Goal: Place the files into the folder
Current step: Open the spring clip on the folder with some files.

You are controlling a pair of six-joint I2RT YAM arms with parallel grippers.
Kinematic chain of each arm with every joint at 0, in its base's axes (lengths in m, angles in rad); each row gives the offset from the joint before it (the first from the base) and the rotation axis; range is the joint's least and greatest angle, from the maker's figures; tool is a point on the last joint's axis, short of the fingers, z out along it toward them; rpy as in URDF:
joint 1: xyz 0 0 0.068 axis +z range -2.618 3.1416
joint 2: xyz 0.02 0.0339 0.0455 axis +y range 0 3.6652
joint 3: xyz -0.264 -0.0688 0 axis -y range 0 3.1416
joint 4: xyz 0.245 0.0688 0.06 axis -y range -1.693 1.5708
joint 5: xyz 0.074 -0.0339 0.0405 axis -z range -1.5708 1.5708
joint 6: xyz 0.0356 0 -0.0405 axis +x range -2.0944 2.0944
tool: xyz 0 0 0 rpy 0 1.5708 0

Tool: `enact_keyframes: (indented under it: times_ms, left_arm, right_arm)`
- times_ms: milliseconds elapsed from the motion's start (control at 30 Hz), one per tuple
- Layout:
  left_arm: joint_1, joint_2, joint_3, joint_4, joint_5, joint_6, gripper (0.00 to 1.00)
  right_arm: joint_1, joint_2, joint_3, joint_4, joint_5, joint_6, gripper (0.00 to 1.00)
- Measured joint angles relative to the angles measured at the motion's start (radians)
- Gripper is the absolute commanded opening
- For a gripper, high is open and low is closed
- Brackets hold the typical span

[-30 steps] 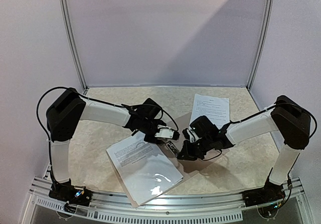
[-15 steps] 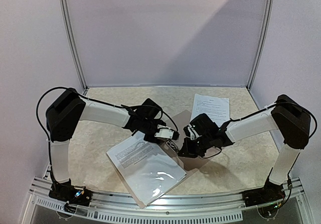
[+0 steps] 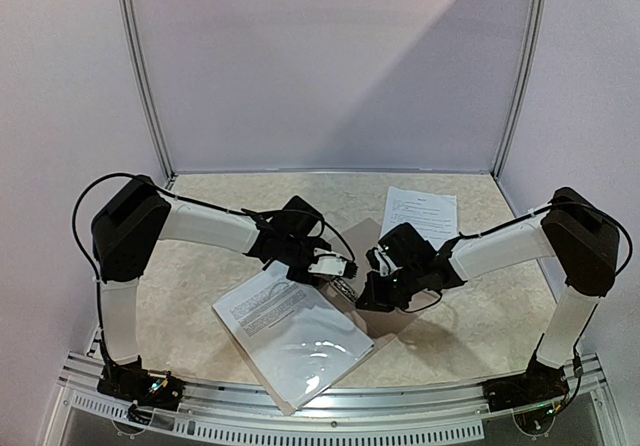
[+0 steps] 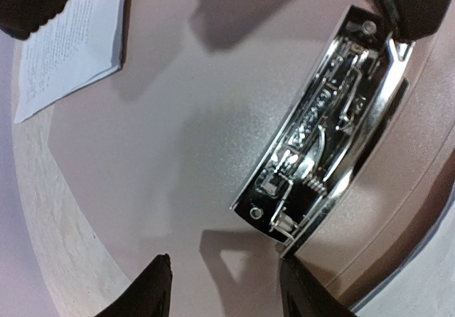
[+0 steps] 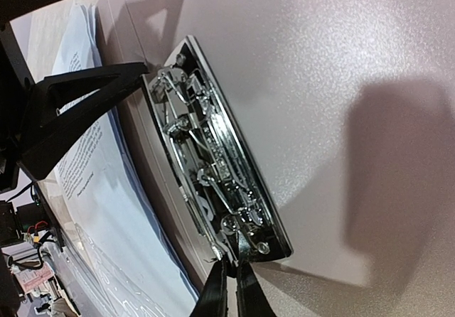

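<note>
Now the left end effector (image 4: 227,296) is held open above the folder (image 4: 178,118), which is laid open on the bench (image 3: 200,256). Its shiny clip (image 4: 323,129) is stretched from 7 to 1 o'clock in the left wrist view. The right end effector (image 5: 231,288) is squeezed nearly closed at the clip's end. From above, one of the files (image 3: 420,216) is seen at 1 o'clock from it, nearer the right arm.

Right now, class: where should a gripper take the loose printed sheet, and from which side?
Probably the loose sheet by its edge nearest the folder, coming low from that side: it lies flat, but there it overlaps the cover and casts a shadow.
</note>
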Motion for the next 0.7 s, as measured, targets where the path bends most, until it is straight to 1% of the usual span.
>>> enact_keyframes:
  times_ms: [333, 433, 700]
  left_arm:
    - [-0.002, 0.0, -0.003, 0.002, -0.01, 0.016, 0.54]
    - [-0.006, -0.005, -0.015, 0.018, -0.025, 0.033, 0.54]
    - [-0.013, -0.014, -0.036, 0.046, -0.05, 0.063, 0.54]
  right_arm:
    - [-0.005, 0.026, 0.008, -0.008, 0.009, -0.019, 0.02]
    - [-0.005, 0.028, 0.015, -0.019, 0.022, -0.035, 0.0]
    - [-0.008, 0.035, 0.028, -0.027, 0.055, -0.042, 0.0]
